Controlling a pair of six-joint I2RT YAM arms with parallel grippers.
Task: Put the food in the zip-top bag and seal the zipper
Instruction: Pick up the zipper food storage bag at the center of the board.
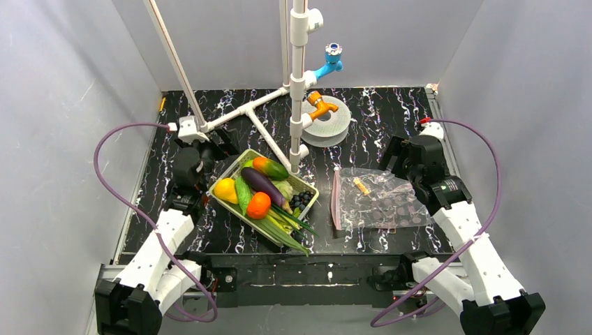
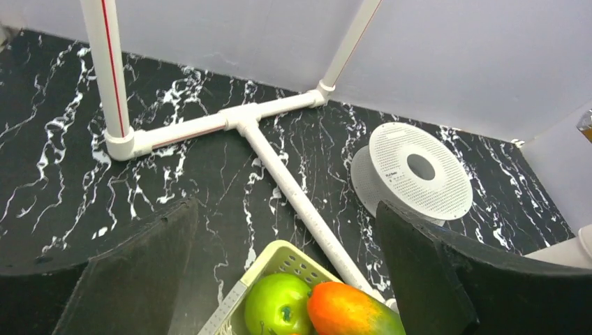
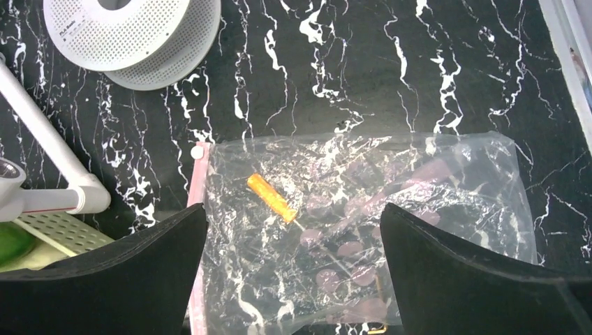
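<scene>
The left gripper (image 2: pixel 283 209) hangs with its jaws spread wide and nothing between them. The right gripper (image 3: pixel 293 209) is likewise agape and empty.

Straight beneath the right one lies the clear crinkly zip-top bag (image 3: pixel 419 181), flat on the black marbled table (image 3: pixel 335 63). In that wrist view its pinkish-red zipper strip (image 3: pixel 197 183) runs along the bag's 9 o'clock edge. A small yellow-handled screwdriver (image 3: pixel 272 198) rests at the bag; on it or inside, I cannot tell.

As I judge it, the film is thin and lies flat. A pinch from above could catch both layers and keep the mouth shut, or drag the bag over the smooth table. The screwdriver could end up sealed in with the food.

At 6 o'clock below the left jaws sits the pale green mesh basket (image 2: pixel 279 252), with a green round fruit (image 2: pixel 278 307) at its corner. From above, the yellow round fruit (image 1: pixel 225 190) and orange round fruit (image 1: pixel 258 205) lie crowded among other vegetables, at 9 o'clock of the bag. None of the food shows inside the bag.

Round, packed pieces may slip from the fingers. The white pipe frame (image 2: pixel 300 200), just beside the basket, could be struck on the reach.
</scene>
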